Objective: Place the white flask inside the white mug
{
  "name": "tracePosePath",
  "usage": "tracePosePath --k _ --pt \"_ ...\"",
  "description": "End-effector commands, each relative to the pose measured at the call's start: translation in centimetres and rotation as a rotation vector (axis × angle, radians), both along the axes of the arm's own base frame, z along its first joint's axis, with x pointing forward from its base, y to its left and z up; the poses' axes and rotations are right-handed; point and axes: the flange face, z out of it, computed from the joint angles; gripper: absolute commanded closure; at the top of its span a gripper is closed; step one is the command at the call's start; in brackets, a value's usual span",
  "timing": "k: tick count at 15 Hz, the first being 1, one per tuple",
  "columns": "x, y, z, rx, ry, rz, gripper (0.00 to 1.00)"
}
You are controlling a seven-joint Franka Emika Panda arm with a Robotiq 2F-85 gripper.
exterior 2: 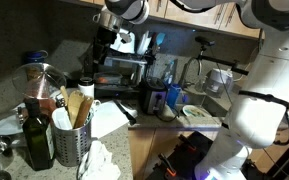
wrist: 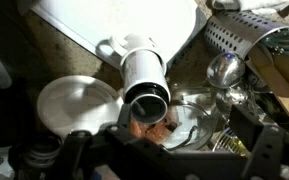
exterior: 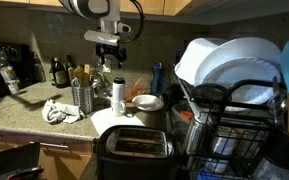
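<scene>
The white flask point(exterior: 118, 93) stands upright on the counter, next to a wide white bowl point(exterior: 147, 101). In the wrist view I look down on the flask point(wrist: 142, 72) and its dark top end. A small white mug point(wrist: 113, 49) shows around its lower end. My gripper point(exterior: 109, 52) hangs open and empty above the flask, not touching it. Its dark fingers fill the bottom of the wrist view point(wrist: 169, 160). It also shows in an exterior view point(exterior 2: 101, 52).
A perforated metal utensil cup point(exterior: 82, 95) stands beside the flask, and it also shows in the wrist view point(wrist: 239, 35). A glass lid point(wrist: 179, 122) and a shallow white bowl point(wrist: 76, 105) lie below. There are also a toaster point(exterior: 134, 145), a dish rack with white plates point(exterior: 234, 75), a crumpled cloth point(exterior: 59, 110) and a dark bottle point(exterior 2: 36, 135).
</scene>
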Motion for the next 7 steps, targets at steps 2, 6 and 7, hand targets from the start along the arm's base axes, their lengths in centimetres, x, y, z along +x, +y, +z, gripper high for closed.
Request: tracePosePath --k 2,6,7 --pt "0.7 -6.0 1.7 -0.121 0.045 -0.047 0.0" --pt "1.4 -7.5 0.9 -0.107 0.04 -0.06 0.0" --pt "1.4 -7.8 0.9 -0.107 0.042 -0.066 0.0"
